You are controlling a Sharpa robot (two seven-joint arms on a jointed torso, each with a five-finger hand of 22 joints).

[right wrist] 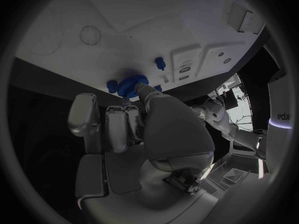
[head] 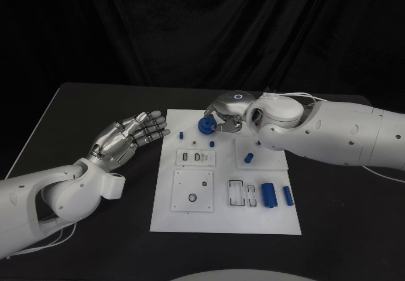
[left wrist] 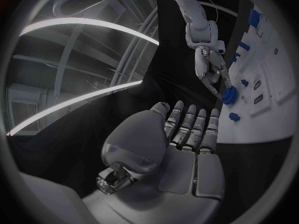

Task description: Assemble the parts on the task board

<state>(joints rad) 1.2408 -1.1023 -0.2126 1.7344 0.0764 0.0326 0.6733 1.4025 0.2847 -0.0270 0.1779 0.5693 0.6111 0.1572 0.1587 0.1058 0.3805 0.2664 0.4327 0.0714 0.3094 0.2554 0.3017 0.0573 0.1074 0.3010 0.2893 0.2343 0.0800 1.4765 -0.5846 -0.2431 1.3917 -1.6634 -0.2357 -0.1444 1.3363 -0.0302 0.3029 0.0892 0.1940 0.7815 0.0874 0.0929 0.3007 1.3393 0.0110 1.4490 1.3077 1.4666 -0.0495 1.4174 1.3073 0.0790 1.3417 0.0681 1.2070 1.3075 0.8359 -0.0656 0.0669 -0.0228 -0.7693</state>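
While the right hand (head: pixel 226 119) reaches in over the far edge of the task board (head: pixel 226 219), its fingers (right wrist: pixel 127 119) are closed on a round blue gear-like part (head: pixel 205 124), pinching it by the rim; the left wrist view shows the part (left wrist: pixel 228 95) at the fingertips just above the white plate. The part sits at the far left corner of the board, directly under the right hand, so that hand is plainly the one placed to seat it. Whether the part is already touching the board or hangs just over it I cannot tell. Just near of it, a small blue peg (head: pixel 211 142) stands on the board, and another short blue post (head: pixel 181 134) lies to the left. The left hand (head: pixel 128 137) hovers over the table off the board's left edge, palm sideways, fingers (left wrist: pixel 187 124) straight and side by side, holding nothing. I judge that the coming move turns on lowering the gear straight down at this corner.
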